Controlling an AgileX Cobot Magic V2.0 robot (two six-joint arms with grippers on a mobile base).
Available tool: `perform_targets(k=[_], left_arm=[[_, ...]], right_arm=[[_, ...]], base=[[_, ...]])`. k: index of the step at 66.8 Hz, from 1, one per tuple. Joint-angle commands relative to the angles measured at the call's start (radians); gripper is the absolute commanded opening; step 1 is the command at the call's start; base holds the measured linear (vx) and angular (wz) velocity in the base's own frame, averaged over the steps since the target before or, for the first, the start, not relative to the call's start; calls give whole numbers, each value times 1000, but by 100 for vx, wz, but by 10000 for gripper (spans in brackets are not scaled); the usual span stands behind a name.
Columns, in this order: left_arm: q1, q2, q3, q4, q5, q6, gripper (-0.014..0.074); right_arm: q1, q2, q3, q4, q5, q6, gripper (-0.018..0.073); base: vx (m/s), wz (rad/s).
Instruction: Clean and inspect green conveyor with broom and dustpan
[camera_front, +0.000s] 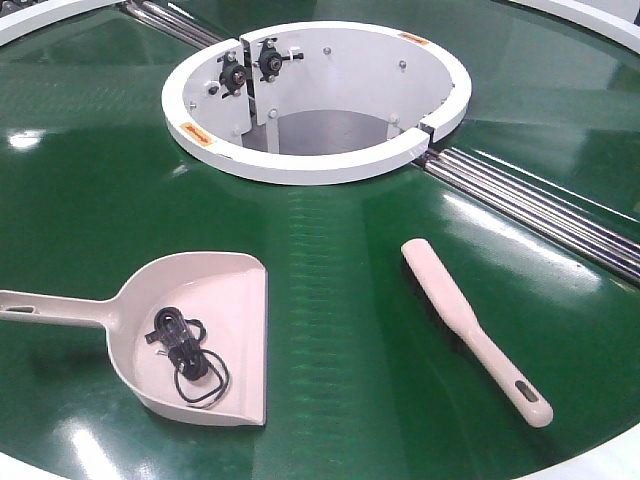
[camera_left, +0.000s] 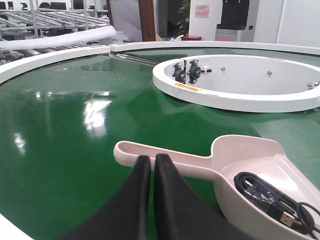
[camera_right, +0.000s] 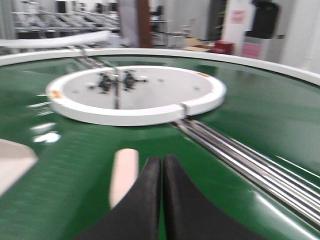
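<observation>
The green conveyor (camera_front: 330, 250) fills the front view, with its white ring opening (camera_front: 316, 100) at the back. The beige dustpan (camera_front: 190, 330) lies flat at the front left and holds a coiled black cable (camera_front: 185, 355). The slim beige broom (camera_front: 475, 330) lies flat at the front right, its handle towards me. Neither gripper shows in the front view. My left gripper (camera_left: 152, 159) is shut and empty, its tips just short of the dustpan handle (camera_left: 165, 157). My right gripper (camera_right: 162, 160) is shut and empty, with the broom (camera_right: 123, 175) just to its left.
Silver rails (camera_front: 540, 205) run from the ring towards the right edge, and further rails (camera_front: 175, 22) lie at the far left. The belt's white outer rim (camera_left: 45, 60) curves round the back. Beyond it stand roller racks (camera_left: 50, 20) and room furniture.
</observation>
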Motion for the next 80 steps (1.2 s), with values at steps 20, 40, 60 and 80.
perform_targets(k=[20, 40, 60, 80], left_arm=[[0, -15, 9, -9, -67, -10, -6], [0, -15, 9, -9, -67, -10, -6], [0, -15, 9, -9, -67, -10, -6], [0, -15, 9, -9, -67, -10, -6]], right_arm=[[-69, -80, 251, 11, -282, -12, -9], [-22, -81, 253, 0, -304, -17, -9], [-22, -80, 253, -41, -304, -16, -9], [-22, -80, 252, -41, -301, -16, -9]], base=[[0, 0], [0, 0], [0, 0], [0, 0]])
